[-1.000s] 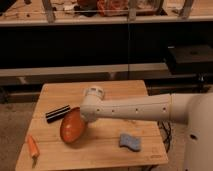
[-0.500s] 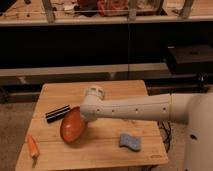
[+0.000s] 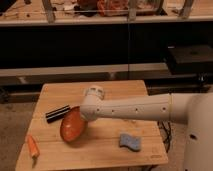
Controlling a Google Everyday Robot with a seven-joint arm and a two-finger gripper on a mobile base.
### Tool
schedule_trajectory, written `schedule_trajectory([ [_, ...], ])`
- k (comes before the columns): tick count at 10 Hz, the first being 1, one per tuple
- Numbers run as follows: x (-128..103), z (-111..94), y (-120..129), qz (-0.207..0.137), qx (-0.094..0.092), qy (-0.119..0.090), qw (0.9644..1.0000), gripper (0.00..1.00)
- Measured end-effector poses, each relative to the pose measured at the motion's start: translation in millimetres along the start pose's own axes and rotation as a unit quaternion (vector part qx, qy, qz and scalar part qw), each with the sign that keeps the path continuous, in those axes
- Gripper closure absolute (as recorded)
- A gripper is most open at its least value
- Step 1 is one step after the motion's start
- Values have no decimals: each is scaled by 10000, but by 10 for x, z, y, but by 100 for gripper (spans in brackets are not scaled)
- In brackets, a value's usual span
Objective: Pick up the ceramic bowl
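Note:
The ceramic bowl [image 3: 71, 126], glossy orange-brown and round, is tilted steeply on the left half of the wooden table [image 3: 120, 91], its open side facing the camera. My gripper [image 3: 82, 116] is at the bowl's upper right rim, at the end of the white arm [image 3: 135, 106] that reaches in from the right. It is shut on the rim and holds the bowl tipped up, with the bowl's lower edge at or just above the tabletop. The arm's wrist mostly hides the fingers.
A black bar-shaped object [image 3: 57, 113] lies just left of the bowl. A small orange carrot [image 3: 33, 146] lies at the table's front left corner. A blue sponge [image 3: 130, 142] lies front right. Dark shelving [image 3: 100, 45] stands behind the table.

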Motion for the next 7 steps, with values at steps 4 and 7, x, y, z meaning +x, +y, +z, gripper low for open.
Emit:
schedule_trajectory([
  [4,-88,-156,-116,160,-156,-189,9996,93],
  [7,-158,-227,-191,140,-165,-279,9994,93],
])
